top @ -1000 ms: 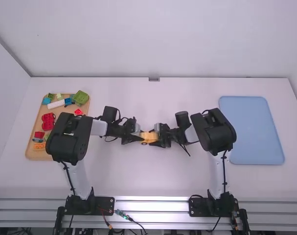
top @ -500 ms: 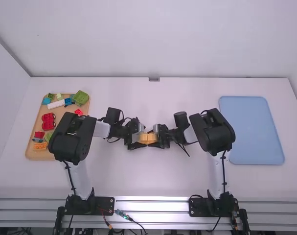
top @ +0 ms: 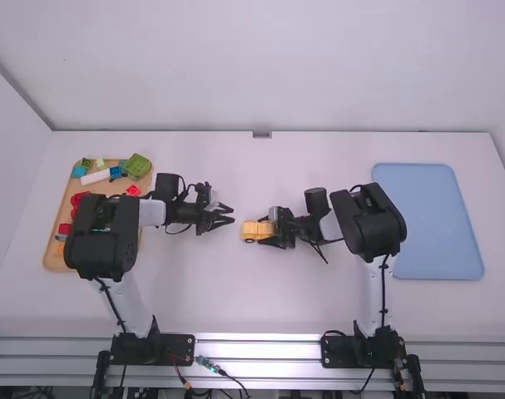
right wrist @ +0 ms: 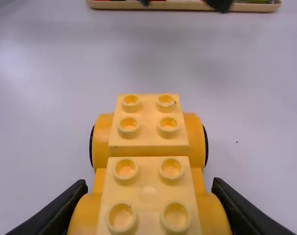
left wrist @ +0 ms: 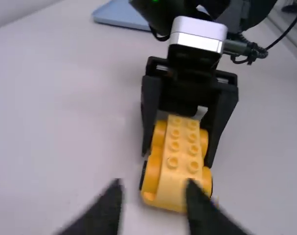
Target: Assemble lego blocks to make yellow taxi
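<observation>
Mid-table, the yellow taxi (top: 254, 230) is held at its right end by my right gripper (top: 271, 230). In the right wrist view, two yellow studded blocks (right wrist: 149, 196) sit on the taxi's wheeled base, between the fingers of my right gripper (right wrist: 149, 208). The left wrist view shows the taxi (left wrist: 180, 161) with the right gripper's fingers on both sides. Left of the taxi, my left gripper (top: 227, 214) stands open and apart from it; its own view has the left gripper (left wrist: 153, 205) with a gap between its blurred fingers.
A tan tray (top: 59, 264) with several coloured blocks lies at the left, partly beneath the left arm. On the right is a blue tray (top: 427, 220). The tan tray's edge (right wrist: 187, 6) also runs along the top of the right wrist view.
My left gripper has let go of the taxi's left end and drawn back to the left, slightly away from the camera. The taxi and right gripper have shifted slightly right.
</observation>
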You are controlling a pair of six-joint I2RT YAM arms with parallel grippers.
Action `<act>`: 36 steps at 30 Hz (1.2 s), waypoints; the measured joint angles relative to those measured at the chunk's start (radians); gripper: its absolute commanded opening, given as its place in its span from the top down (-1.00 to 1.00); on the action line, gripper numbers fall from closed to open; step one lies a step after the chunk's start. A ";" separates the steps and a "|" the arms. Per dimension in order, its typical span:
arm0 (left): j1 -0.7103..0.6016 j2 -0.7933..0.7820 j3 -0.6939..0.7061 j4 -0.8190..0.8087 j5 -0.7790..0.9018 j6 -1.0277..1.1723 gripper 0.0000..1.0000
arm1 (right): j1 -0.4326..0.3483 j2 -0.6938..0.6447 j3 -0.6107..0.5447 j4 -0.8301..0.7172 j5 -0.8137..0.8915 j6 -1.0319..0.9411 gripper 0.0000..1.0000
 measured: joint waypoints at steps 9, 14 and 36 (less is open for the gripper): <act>-0.171 0.000 -0.042 0.087 -0.137 -0.037 0.96 | 0.000 0.000 0.000 -0.005 0.000 0.006 0.15; -0.230 -0.001 -0.042 0.087 -0.232 -0.069 0.96 | -0.001 0.002 0.000 -0.003 0.023 0.022 0.14; -0.235 -0.001 -0.061 0.107 -0.226 -0.117 0.96 | 0.002 0.002 0.000 0.000 0.022 0.029 0.16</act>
